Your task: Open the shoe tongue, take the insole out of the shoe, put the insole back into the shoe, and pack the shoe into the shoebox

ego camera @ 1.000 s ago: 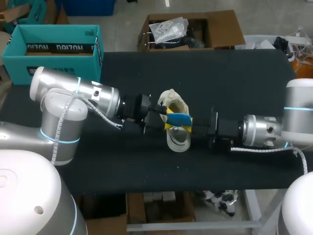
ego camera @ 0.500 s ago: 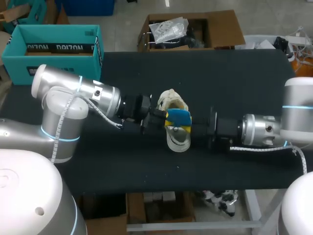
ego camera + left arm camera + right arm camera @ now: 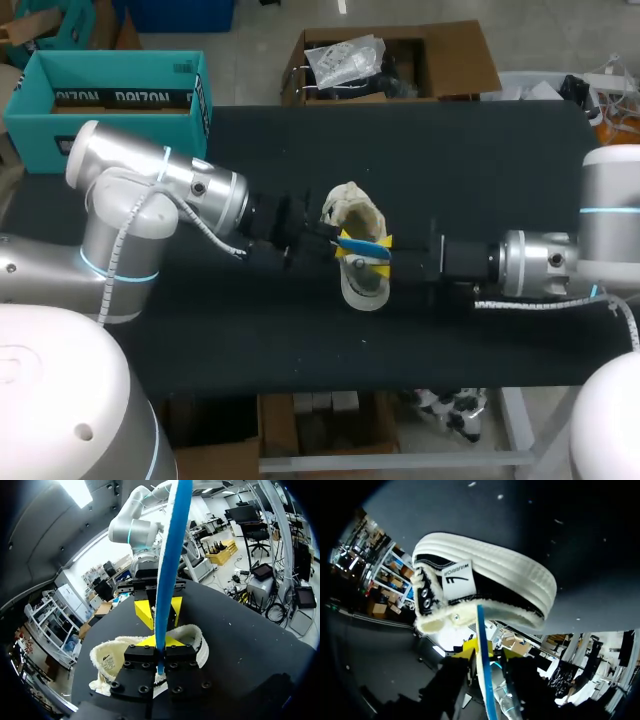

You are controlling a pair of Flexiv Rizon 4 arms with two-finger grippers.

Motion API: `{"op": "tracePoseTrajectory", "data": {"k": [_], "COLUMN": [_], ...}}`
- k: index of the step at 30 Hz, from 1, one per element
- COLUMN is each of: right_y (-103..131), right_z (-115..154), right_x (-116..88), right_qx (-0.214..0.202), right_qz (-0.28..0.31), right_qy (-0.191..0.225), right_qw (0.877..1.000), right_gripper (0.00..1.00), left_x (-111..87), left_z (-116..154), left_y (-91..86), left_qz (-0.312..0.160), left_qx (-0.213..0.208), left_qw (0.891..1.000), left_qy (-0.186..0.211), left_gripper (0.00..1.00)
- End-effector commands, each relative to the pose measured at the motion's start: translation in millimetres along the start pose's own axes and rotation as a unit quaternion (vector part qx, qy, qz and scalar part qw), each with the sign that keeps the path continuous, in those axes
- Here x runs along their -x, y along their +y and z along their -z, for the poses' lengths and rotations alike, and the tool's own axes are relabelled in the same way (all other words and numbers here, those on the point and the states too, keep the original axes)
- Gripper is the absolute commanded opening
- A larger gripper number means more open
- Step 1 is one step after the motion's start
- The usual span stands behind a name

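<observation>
Left gripper (image 3: 156,647) clamps the blue insole (image 3: 362,245) edge-up over the shoe (image 3: 365,290), toe at 6 o'clock. Lay it flat and feed the front end in toe-first.

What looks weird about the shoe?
The blue insole is out of the shoe, held on edge above it, pinched by the fingers of the left gripper. Nothing looks spilled or broken.
</observation>
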State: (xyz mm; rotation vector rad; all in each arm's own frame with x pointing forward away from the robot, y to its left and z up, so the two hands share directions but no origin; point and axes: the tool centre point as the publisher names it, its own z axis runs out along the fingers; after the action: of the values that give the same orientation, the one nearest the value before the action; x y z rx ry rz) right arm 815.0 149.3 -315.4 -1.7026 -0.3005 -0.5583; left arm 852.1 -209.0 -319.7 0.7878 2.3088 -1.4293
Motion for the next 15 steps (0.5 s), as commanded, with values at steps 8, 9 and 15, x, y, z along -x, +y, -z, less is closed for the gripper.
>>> {"op": "tracePoseTrajectory", "data": {"k": [8,9,15], "right_y": [3.6,4.2,5.6], "right_z": [1.0,1.2,-0.6], "right_x": [-4.5,-4.9,-6.6], "right_qx": [0.004,0.004,0.003], "right_qz": [-0.001,-0.002,-0.003], "right_qy": [-0.006,-0.006,-0.009], "right_qw": [1.0,1.0,1.0], "right_gripper": [0.38,0.37,0.33], "left_x": [-1.8,-2.1,-3.6], "left_z": [-1.6,-1.8,-1.3], "left_y": [-1.5,-1.3,-0.3], "left_qz": [-0.029,-0.03,-0.034], "left_qx": [0.019,0.019,0.021], "left_qw": [0.999,0.999,0.999], "left_qy": [-0.005,-0.005,-0.003], "left_gripper": [0.0,0.0,0.0]}}
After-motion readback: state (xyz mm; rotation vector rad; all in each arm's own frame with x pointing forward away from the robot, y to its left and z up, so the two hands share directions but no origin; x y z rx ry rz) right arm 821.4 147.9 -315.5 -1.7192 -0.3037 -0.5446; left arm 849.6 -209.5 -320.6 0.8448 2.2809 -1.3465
